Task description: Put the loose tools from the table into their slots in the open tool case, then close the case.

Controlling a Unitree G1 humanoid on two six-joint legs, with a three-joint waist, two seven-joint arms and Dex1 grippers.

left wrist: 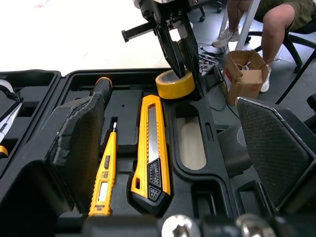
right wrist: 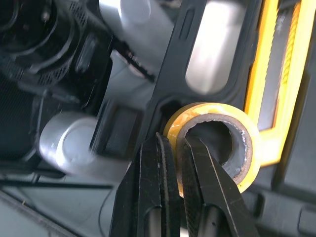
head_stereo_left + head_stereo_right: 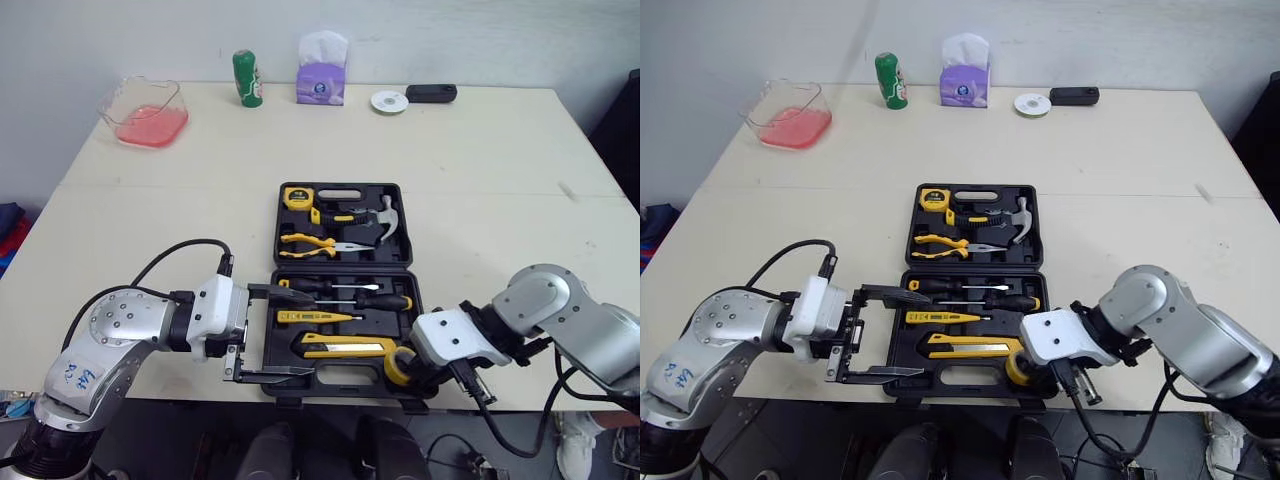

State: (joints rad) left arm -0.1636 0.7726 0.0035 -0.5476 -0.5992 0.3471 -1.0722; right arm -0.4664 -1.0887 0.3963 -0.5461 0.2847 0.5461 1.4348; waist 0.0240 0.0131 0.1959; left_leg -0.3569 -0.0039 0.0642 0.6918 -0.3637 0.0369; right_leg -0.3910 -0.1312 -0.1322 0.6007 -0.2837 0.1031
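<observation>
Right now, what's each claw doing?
Left claw: open, empty, at the tool case's near left end.
Right claw: shut on the yellow tape roll's wall.

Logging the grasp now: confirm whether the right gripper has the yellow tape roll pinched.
Yes, the right gripper pinches the yellow tape roll by its wall, one finger inside the core, one outside.

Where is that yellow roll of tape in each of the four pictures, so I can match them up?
Left eye view: tape roll in the near right corner of the tool case.
Right eye view: same corner.
Left wrist view: just past the knife's far end.
Right wrist view: its wall is pinched by the right gripper.
Shared landmark: the yellow utility knife beside it.
</observation>
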